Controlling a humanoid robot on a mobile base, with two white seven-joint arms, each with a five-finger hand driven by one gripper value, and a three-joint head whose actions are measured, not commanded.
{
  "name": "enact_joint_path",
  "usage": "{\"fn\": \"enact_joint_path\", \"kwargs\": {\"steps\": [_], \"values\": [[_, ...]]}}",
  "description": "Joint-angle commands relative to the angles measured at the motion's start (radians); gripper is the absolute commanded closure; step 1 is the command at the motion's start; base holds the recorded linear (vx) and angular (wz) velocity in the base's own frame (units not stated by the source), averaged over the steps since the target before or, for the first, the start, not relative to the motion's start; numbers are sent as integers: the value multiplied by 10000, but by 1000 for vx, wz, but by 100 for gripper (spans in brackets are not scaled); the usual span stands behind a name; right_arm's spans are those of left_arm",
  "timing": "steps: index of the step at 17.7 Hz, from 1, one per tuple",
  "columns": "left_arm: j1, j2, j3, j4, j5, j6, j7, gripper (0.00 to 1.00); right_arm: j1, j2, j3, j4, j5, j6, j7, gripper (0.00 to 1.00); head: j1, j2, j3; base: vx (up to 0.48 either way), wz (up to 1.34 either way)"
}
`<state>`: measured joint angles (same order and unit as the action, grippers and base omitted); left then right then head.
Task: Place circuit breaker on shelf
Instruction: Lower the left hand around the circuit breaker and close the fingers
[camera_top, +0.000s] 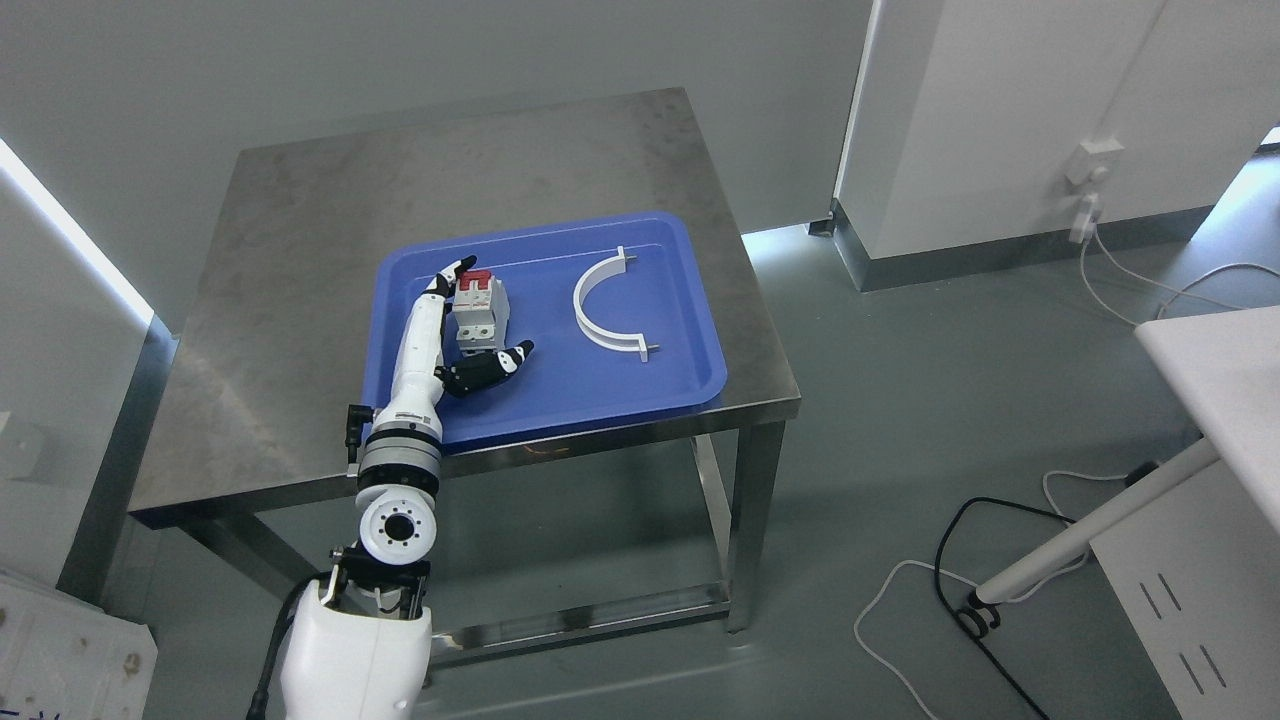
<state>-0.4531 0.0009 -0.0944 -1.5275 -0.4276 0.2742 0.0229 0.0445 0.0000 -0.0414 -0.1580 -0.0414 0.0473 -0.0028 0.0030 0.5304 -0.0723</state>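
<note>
Our fingers (455, 275) reach up along the left side of the circuit breaker (481, 315), black tips bent in over its red top end, while the thumb sits spread wide below it, tip just off the breaker's lower right corner. So our left hand (455, 335) brackets the breaker between fingers and thumb; we cannot tell whether the pads actually press it or only lie beside it. The breaker, grey-white with 2 red switch levers at its far end, lies on the blue tray (640, 390), in the tray's left half. To its right, apart from it, a white half-ring clamp (600, 315) lies flat on the same tray, its open side facing right. The tray rests on a stainless steel table (300, 220), toward the near right of the top. Our left forearm comes up from the bottom edge over the table's front rim.
</note>
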Motion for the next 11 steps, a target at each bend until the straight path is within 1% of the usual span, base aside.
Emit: {"fn": "enact_joint_path", "kwargs": {"steps": [1, 4, 8, 11], "values": [[-86, 165, 116, 534, -34, -134, 17, 31, 0, -175, 0, 0, 0, 2, -3, 0, 0, 0, 0, 0, 0], [-101, 165, 131, 564, -34, -165, 17, 39, 0, -175, 0, 0, 0, 2, -3, 0, 0, 0, 0, 0, 0], [-101, 165, 146, 595, -171, -777, 17, 49, 0, -175, 0, 0, 0, 2, -3, 0, 0, 0, 0, 0, 0], [-25, 165, 146, 610, -203, -947, 2, 54, 0, -175, 0, 0, 0, 2, -3, 0, 0, 0, 0, 2, 4]]}}
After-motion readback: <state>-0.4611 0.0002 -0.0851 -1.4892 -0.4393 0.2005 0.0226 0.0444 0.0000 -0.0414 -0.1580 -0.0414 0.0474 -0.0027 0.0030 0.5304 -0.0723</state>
